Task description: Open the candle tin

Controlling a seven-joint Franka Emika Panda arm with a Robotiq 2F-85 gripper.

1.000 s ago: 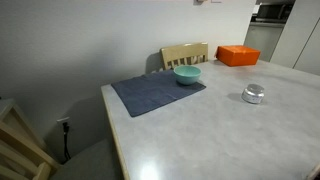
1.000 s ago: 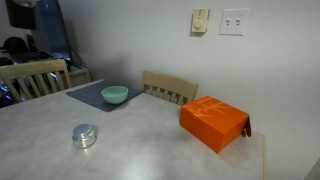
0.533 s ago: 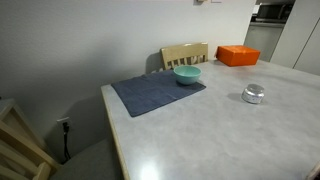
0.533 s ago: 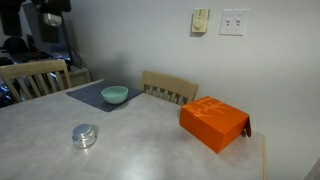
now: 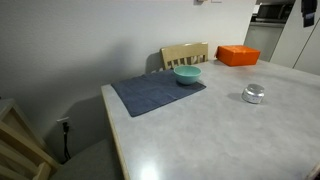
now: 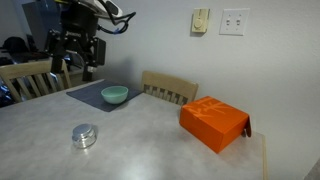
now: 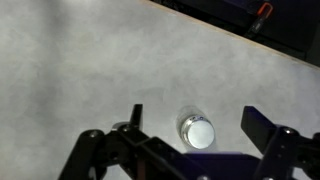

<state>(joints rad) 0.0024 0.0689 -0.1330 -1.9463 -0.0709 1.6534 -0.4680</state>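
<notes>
The candle tin (image 5: 254, 95) is a small round silver tin with its domed lid on, standing on the grey table; it also shows in an exterior view (image 6: 84, 136). My gripper (image 6: 77, 68) is open and empty, high in the air above the table, well apart from the tin. A dark part of it shows at the top corner of an exterior view (image 5: 308, 12). In the wrist view the tin (image 7: 197, 131) lies far below, between my two spread fingers (image 7: 262, 125); my gripper (image 7: 194, 116) holds nothing.
A teal bowl (image 5: 187, 75) sits on a dark blue mat (image 5: 157, 92). An orange box (image 6: 213, 123) stands near a table corner. Wooden chairs (image 6: 169, 88) stand at the table's edges. The wall carries a switch plate (image 6: 234, 21).
The arm and gripper have come into both exterior views, moving in above the table. The tin, bowl and box have not moved.
</notes>
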